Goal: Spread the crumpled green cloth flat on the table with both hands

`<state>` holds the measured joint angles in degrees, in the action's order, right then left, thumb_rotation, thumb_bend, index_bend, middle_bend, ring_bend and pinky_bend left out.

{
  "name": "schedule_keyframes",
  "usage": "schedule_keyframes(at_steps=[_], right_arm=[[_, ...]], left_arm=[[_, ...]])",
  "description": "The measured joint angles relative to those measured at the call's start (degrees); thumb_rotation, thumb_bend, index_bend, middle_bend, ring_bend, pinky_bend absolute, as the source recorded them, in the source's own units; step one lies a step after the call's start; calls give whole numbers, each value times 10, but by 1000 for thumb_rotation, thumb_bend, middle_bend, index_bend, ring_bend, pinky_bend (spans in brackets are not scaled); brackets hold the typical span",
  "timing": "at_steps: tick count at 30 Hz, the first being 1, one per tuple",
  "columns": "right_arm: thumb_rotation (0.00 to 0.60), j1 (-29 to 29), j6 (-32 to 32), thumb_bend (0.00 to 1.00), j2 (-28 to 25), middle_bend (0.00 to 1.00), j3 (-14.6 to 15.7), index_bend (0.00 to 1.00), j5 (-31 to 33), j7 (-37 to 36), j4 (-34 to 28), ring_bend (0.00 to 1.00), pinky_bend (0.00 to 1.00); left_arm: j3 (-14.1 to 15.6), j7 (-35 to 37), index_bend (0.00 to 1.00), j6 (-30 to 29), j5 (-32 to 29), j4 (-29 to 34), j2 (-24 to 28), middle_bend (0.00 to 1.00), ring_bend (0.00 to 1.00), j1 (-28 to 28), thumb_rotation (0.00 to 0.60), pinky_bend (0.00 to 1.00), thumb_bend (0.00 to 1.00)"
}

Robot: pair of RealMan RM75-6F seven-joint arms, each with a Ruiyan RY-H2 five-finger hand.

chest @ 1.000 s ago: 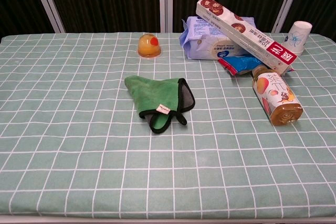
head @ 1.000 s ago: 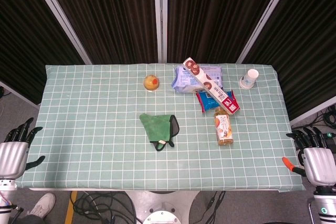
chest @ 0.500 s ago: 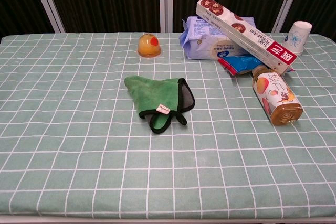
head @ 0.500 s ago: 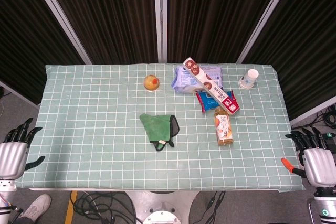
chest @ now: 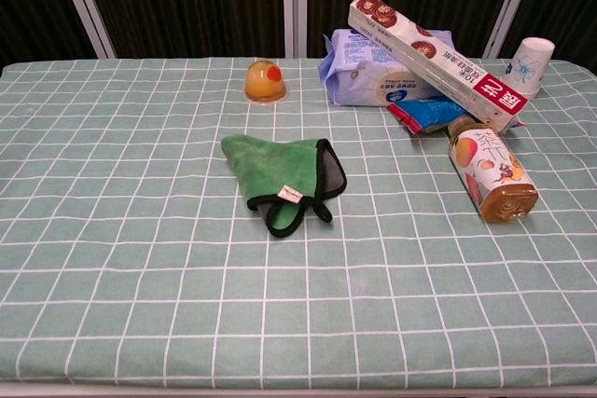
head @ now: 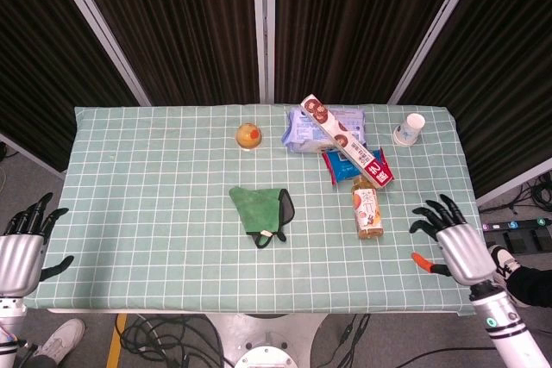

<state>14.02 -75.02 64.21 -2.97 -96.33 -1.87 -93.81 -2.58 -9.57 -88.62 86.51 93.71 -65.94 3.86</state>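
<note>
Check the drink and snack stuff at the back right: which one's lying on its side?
The juice bottle: it lies flat, cap toward the table's front edge. The paper cup stands upside down, and the long box leans across the wipes pack.

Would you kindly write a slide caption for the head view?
Crumpled green cloth lies untouched mid-table; open right hand hovers over the table edge, left hand waits off-table.

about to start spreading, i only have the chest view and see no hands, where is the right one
observer: the right hand is over the front right part of the green checked table, fingers spread, holding nothing.
operator: and the left
observer: the left hand is off the table's left edge, open, far from the crumpled green cloth with black trim.
operator: anything between right hand and cloth
observer: the lying plastic juice bottle.
</note>
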Motion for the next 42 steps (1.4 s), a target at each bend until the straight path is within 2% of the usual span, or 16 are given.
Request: schedule_keyframes(at_steps=[4, 9, 25, 33, 39, 42], right_arm=[[573, 55, 70, 64, 44, 233, -8, 431, 3, -1, 10, 110, 37], [577, 110, 127, 43, 117, 230, -23, 430, 18, -5, 50, 97, 37], [571, 273, 243, 44, 362, 203, -70, 436, 67, 33, 274, 58, 36], [573, 316, 257, 44, 442, 203, -70, 449, 75, 43, 363, 61, 36], [573, 327, 243, 45, 491, 216, -60, 490, 75, 46, 420, 81, 36], [574, 331, 235, 76, 508, 230, -56, 516, 74, 38, 445, 95, 36]], left_arm=[[-1, -1, 273, 2, 0, 2, 0, 155, 153, 1, 600, 211, 57], [-2, -1, 273, 2, 2, 2, 2, 155, 153, 2, 600, 211, 57], [-2, 5, 273, 3, -2, -5, -4, 155, 153, 2, 600, 211, 58], [-4, 9, 273, 4, -3, -9, -5, 155, 152, 2, 600, 211, 57], [-4, 19, 273, 14, -12, -20, -5, 155, 153, 3, 600, 211, 57], [-6, 22, 273, 14, -13, -22, -4, 155, 153, 4, 600, 211, 57]])
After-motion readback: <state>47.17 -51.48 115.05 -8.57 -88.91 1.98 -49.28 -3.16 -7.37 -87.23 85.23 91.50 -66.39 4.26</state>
